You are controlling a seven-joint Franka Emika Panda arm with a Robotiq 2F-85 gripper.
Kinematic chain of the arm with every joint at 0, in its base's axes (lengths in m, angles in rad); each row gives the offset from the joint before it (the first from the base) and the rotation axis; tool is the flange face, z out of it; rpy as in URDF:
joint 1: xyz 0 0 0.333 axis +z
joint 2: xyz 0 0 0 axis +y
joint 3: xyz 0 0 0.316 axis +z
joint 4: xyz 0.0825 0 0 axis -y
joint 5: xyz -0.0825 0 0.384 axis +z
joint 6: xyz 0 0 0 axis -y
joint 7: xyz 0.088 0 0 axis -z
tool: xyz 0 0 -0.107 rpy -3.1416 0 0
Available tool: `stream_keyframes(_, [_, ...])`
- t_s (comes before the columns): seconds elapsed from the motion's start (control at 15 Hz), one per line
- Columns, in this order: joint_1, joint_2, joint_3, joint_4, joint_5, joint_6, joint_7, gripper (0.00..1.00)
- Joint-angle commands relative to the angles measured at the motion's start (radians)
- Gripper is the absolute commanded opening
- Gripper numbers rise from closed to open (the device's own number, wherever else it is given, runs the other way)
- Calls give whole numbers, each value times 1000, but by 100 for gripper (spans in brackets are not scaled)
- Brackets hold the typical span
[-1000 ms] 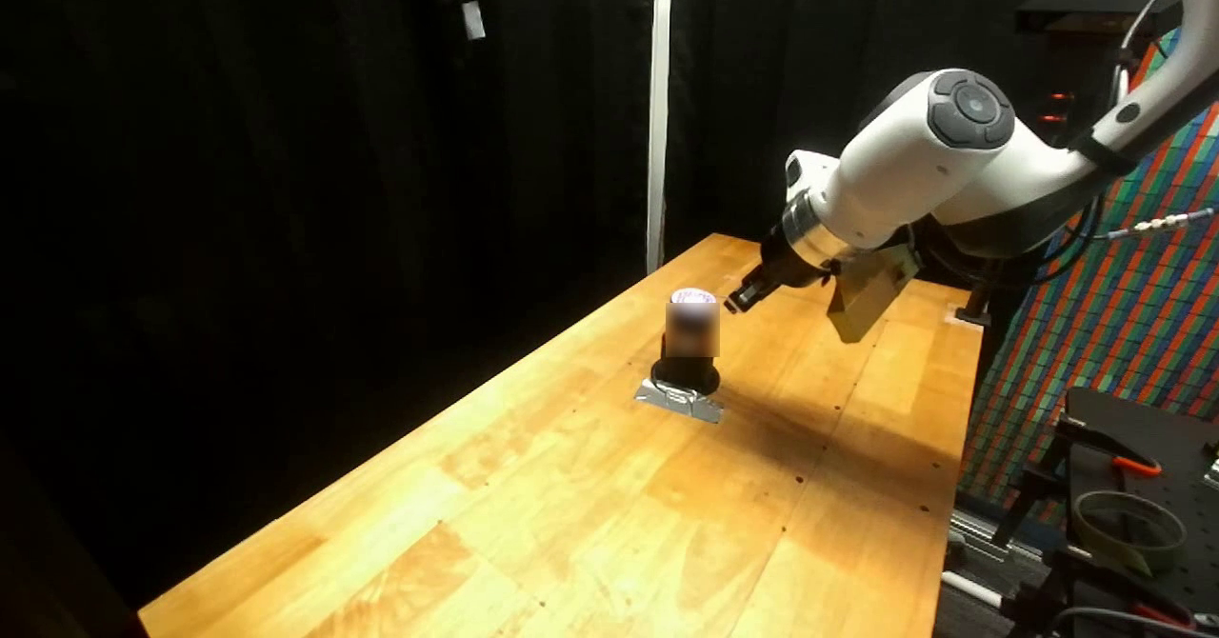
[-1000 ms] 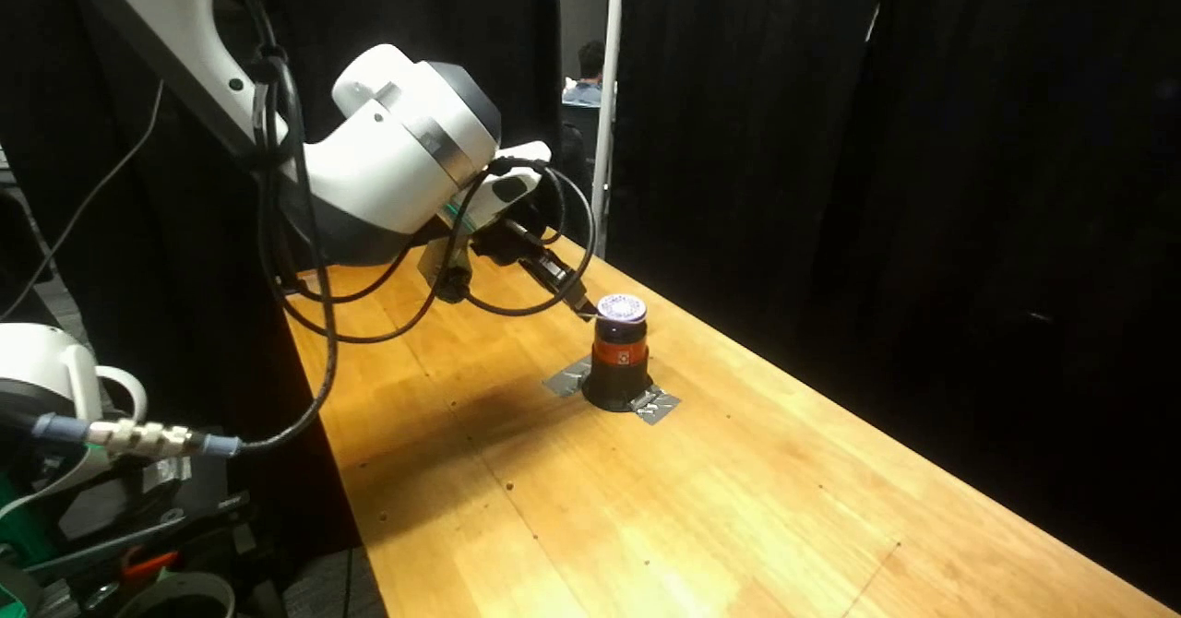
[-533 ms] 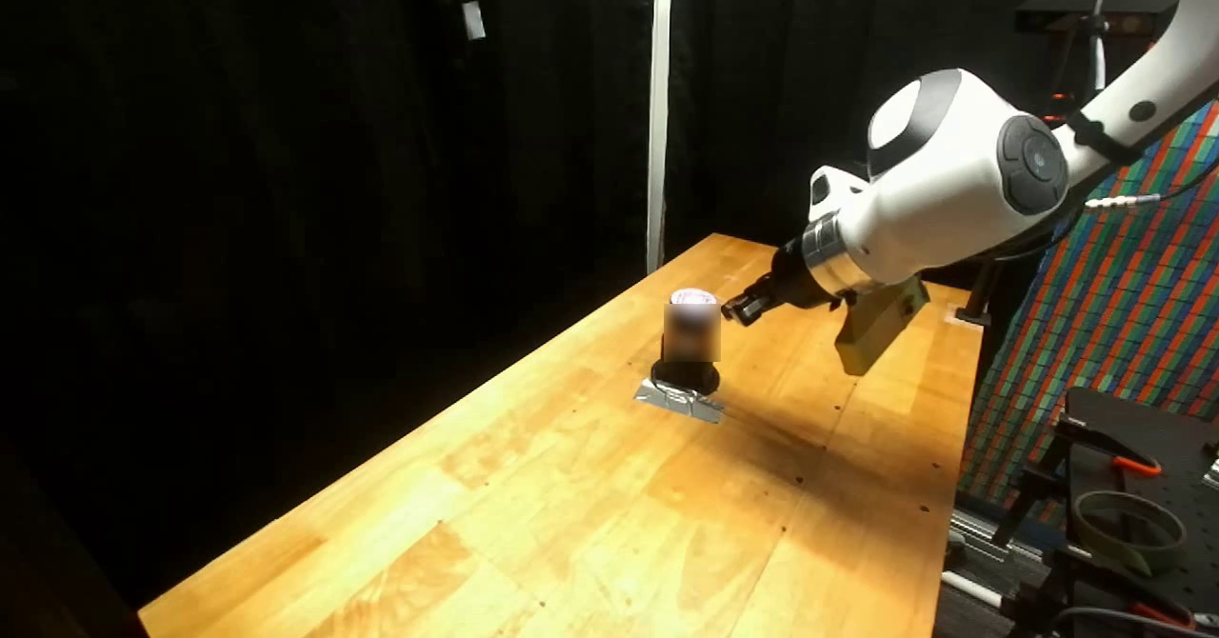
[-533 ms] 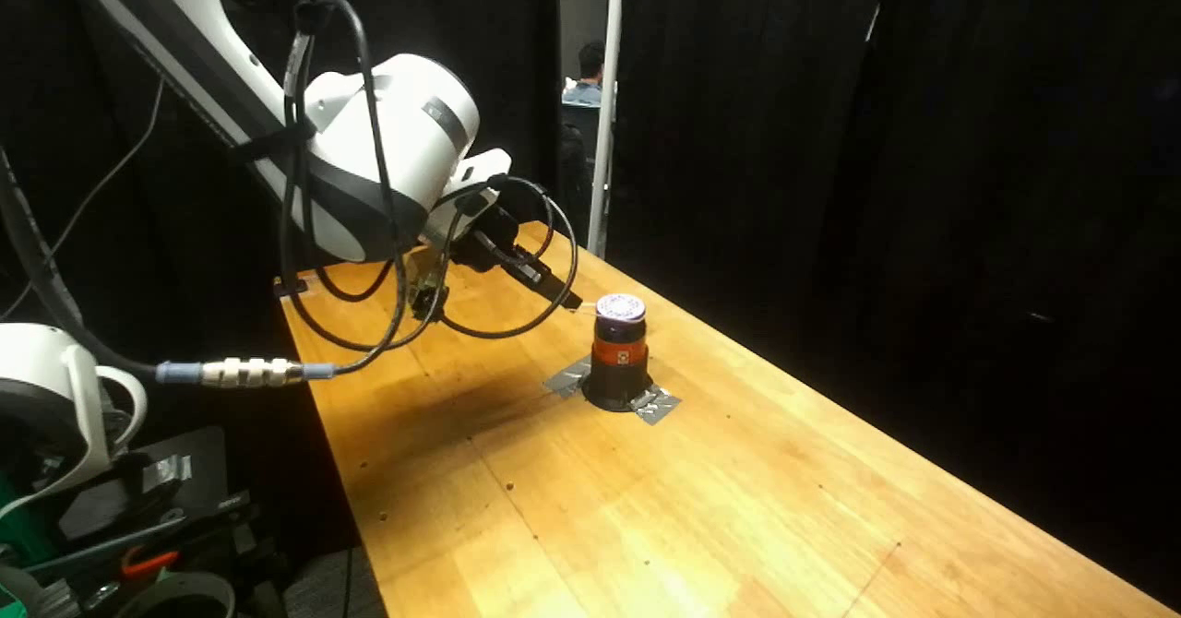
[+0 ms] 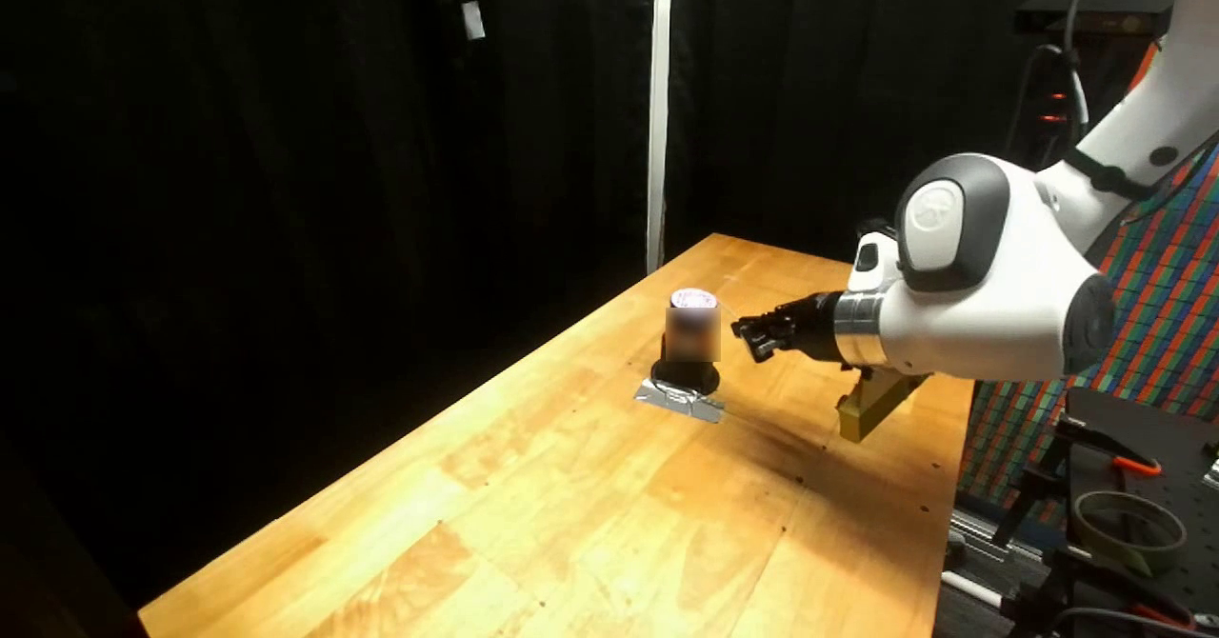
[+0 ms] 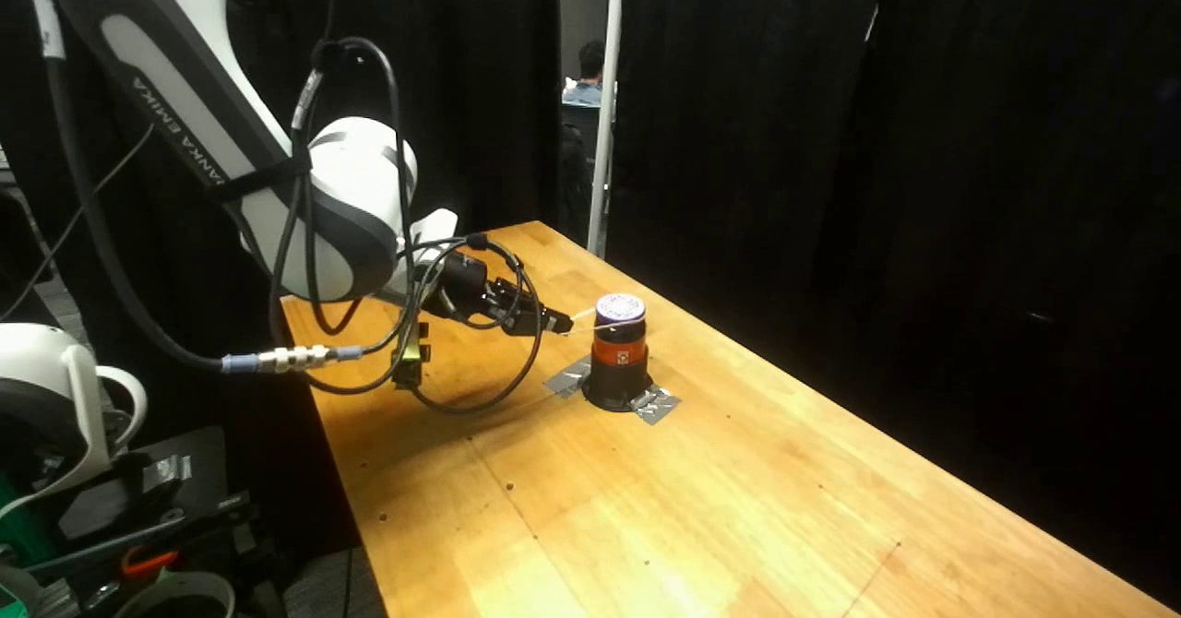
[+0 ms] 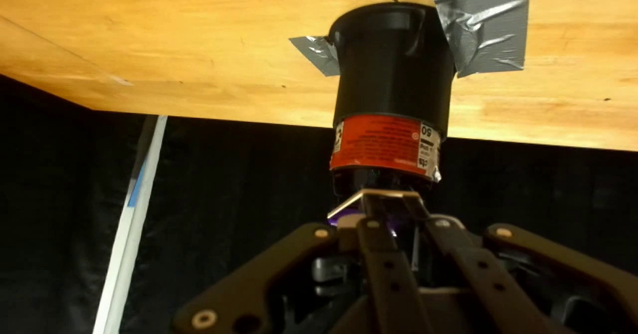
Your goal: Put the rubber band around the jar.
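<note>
The jar [image 6: 620, 352] is a dark cylinder with an orange-red label and a white-topped purple lid. It stands upright in a black base; in an exterior view its body [image 5: 692, 335] is blurred. It also shows in the wrist view [image 7: 384, 142], upside down. A thin pale rubber band [image 6: 585, 328] runs from the fingertips to the jar and passes across its front just below the lid top. My gripper [image 6: 561, 323] is beside the jar, apart from it. In the wrist view the fingertips [image 7: 391, 204] are slightly apart and the band [image 7: 386, 193] stretches across them. The band's far side is hidden.
Grey tape [image 6: 657, 406] fixes the black base [image 6: 616, 389] to the wooden table [image 6: 738, 498]. A yellowish block [image 5: 871, 409] hangs under the wrist. A cable loop [image 6: 530, 360] hangs by the gripper. A cart [image 5: 1133, 448] with a tape roll [image 5: 1129, 528] stands beside the table.
The gripper has lowered and drawn back from the jar, tipping closer to level and rolling. The band now shows stretched between the fingertips and the jar top. The jar has stayed put.
</note>
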Motion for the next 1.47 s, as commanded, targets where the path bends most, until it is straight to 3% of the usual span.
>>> stream_keyframes(0.0, [-230, 21, 276, -36, 2, -229, 83, 16])
stream_keyframes(0.13, [-339, 49, 409, -39, -10, -360, 99, 16])
stream_keyframes(0.33, [-441, 64, 559, -47, -9, -522, 80, 16])
stream_keyframes(0.73, [-530, 85, 683, -51, -6, -631, 64, 15])
stream_keyframes(0.87, [-565, 31, 697, -60, -1, -557, 8, 15])
stream_keyframes(0.93, [-599, -29, 702, -57, 9, -439, -79, 14])
stream_keyframes(1.0, [-657, -74, 751, -57, 38, -357, -175, 40])
stream_keyframes(1.13, [-597, -125, 649, -34, 149, -206, -307, 43])
stream_keyframes(1.27, [-589, -174, 594, -29, 253, -84, -462, 56])
stream_keyframes(1.33, [-587, -194, 575, -29, 320, -53, -543, 65])
stream_keyframes(1.4, [-650, -210, 627, -27, 381, -39, -623, 72])
